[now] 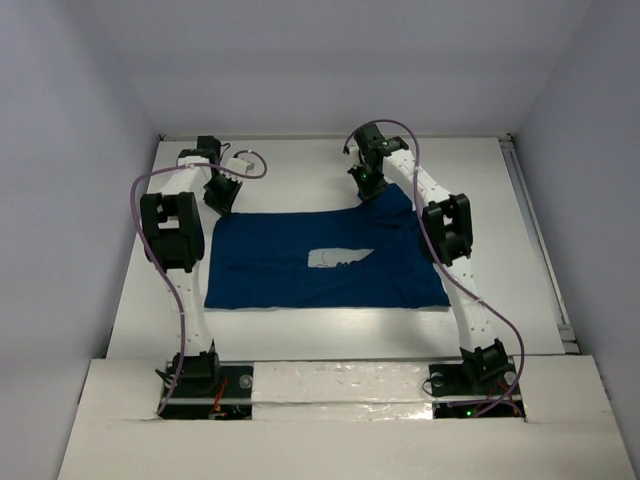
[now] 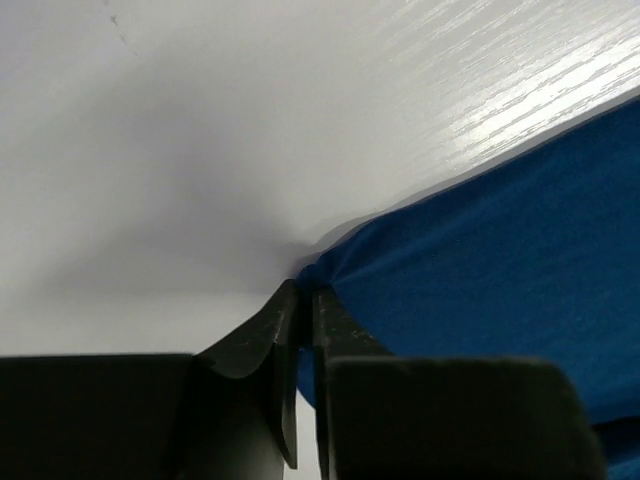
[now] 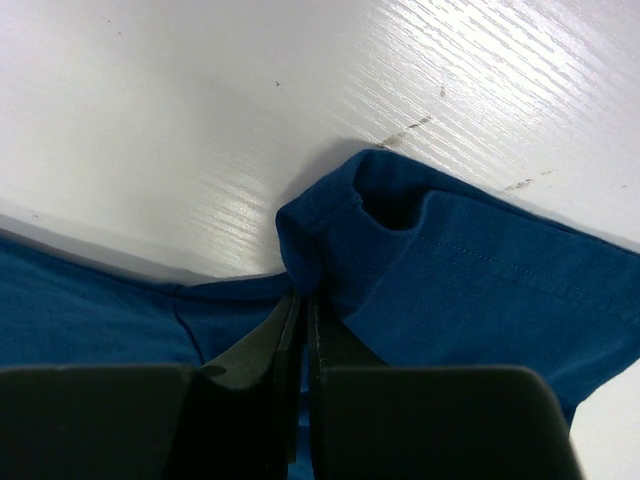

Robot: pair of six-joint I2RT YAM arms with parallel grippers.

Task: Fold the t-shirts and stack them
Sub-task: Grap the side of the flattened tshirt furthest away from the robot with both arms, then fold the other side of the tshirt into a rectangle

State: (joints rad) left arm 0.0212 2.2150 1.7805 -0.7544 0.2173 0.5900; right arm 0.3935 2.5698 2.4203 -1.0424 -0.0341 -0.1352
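The dark blue t-shirt (image 1: pixel 300 280) lies spread out in the middle of the frame on the white table (image 1: pixel 300 165). Its whitish print (image 1: pixel 340 258) faces up near the middle of the cloth. The left gripper (image 1: pixel 219 196) is at the shirt's upper left corner with its two fingers pinched together on the edge of the cloth, and the right gripper (image 1: pixel 367 190) is at the upper right part of the shirt, squeezed tight on a bunched-up bit with a hem.
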